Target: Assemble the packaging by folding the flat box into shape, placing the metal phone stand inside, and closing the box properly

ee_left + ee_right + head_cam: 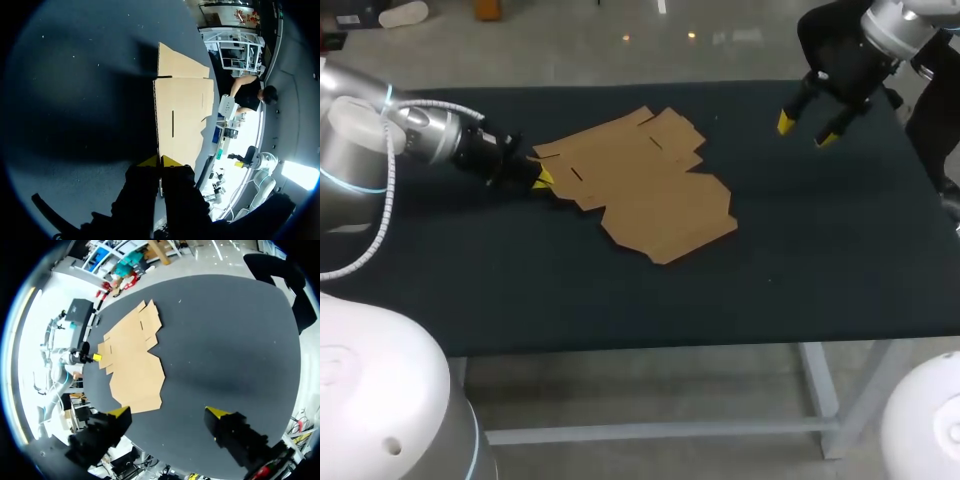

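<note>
The flat brown cardboard box (640, 185) lies unfolded on the black table, left of the middle. My left gripper (542, 178) is at its left edge, low over the table. In the left wrist view the two yellow tips (160, 161) are pressed together on the edge of the cardboard (182, 115), so the gripper is shut on the flat box. My right gripper (807, 130) hangs open and empty above the table's far right, well away from the box (132, 365); its fingers (170, 412) stand wide apart. No metal phone stand shows in any view.
The black table top (820, 250) stretches bare to the right of and in front of the box. Its front edge runs below the box, and the far edge lies just behind the box's flaps.
</note>
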### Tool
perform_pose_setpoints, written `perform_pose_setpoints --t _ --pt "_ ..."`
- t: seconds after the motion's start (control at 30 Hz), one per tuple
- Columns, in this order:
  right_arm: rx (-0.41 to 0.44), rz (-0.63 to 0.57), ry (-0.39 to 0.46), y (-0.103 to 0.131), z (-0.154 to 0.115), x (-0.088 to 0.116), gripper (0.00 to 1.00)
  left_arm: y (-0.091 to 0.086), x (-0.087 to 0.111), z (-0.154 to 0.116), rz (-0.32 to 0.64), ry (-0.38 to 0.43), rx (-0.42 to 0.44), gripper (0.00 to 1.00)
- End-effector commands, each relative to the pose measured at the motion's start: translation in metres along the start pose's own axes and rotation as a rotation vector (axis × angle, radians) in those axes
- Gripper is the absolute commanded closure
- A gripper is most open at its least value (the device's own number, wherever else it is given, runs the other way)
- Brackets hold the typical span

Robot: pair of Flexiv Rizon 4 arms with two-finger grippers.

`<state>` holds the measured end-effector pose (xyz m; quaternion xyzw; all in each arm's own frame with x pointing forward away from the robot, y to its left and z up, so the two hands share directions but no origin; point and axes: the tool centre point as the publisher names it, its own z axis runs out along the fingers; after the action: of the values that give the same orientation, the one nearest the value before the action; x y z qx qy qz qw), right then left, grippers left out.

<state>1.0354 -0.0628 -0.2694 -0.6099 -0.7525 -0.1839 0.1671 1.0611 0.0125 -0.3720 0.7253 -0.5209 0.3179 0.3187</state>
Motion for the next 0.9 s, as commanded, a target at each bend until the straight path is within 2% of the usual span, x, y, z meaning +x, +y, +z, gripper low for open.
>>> perform_pose_setpoints --t 0.03,0.23,0.3,0.43,0.57,0.83,0.9 --pt "0.003 -0.003 0.004 0.0 -0.002 -0.001 0.0 -0.002 0.003 -0.002 -0.009 -0.013 -0.012 1.0" --pt "0.002 -0.004 0.004 0.0 -0.003 -0.001 0.0 -0.002 0.002 -0.002 0.006 -0.037 -0.035 1.0" --pt "0.002 -0.004 0.004 0.0 -0.003 -0.001 0.0 -0.001 0.002 -0.002 -0.013 -0.039 -0.019 1.0" --pt "0.002 -0.004 0.006 0.002 -0.003 0.0 0.0 0.003 0.003 -0.002 -0.067 0.013 0.012 1.0" --pt "0.004 -0.007 0.006 0.002 -0.002 0.0 0.0 0.013 0.003 -0.005 -0.115 0.078 0.087 1.0" --pt "0.004 -0.01 0.007 0.003 -0.002 -0.001 0.0 0.033 0.008 -0.004 -0.167 0.099 0.259 1.0" --pt "0.003 -0.012 0.009 0.003 -0.002 -0.001 0.0 0.038 0.011 -0.003 -0.178 0.106 0.276 1.0"
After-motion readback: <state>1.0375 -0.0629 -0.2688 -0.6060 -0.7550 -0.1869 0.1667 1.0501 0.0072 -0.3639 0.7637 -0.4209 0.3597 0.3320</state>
